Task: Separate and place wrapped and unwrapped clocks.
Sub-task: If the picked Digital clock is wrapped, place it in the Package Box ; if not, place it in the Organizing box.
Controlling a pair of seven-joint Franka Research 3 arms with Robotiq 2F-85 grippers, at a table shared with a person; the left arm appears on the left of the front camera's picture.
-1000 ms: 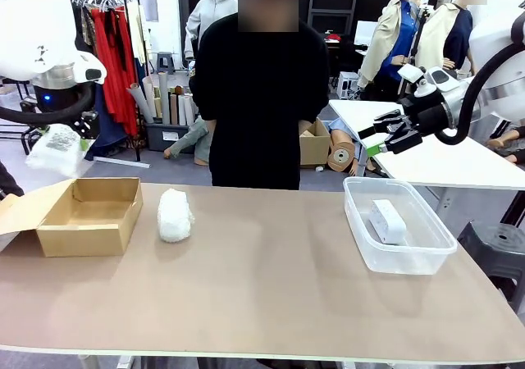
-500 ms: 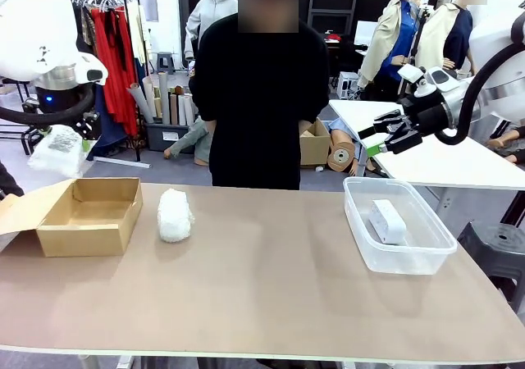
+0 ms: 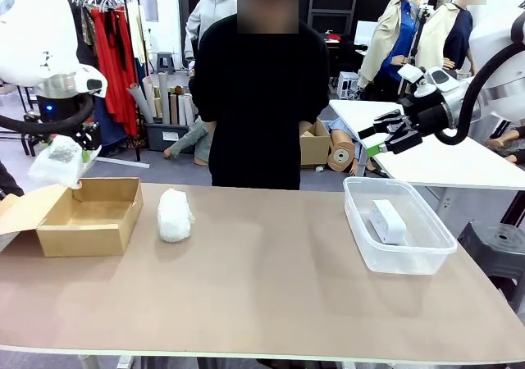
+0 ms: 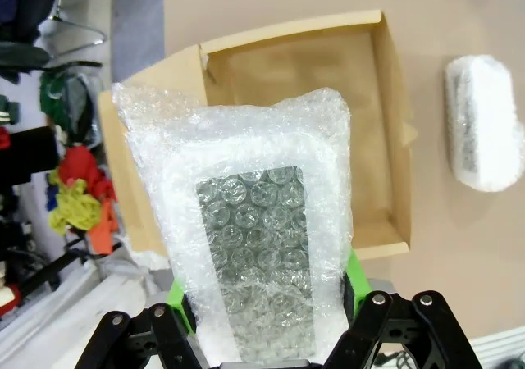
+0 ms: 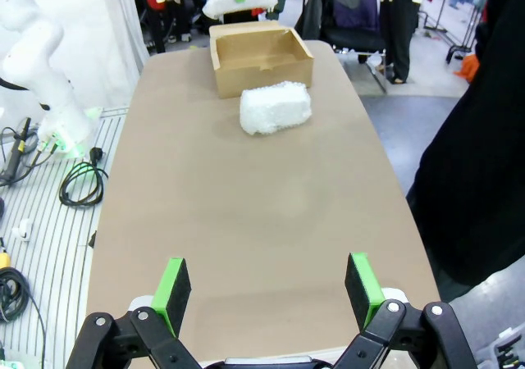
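Three clocks are being sorted by kind. At far left the left hand, its pads only slightly closed on the sides of the clear-wrapped clock, holds it above the open cardboard box, presumably the place for wrapped ones. The white bubble-wrap bundle lies on the tabletop just beside that box, not yet sorted. At right the bare white clock lies inside the clear tub, and beyond its far side the right hand hovers fully open, holding nothing.
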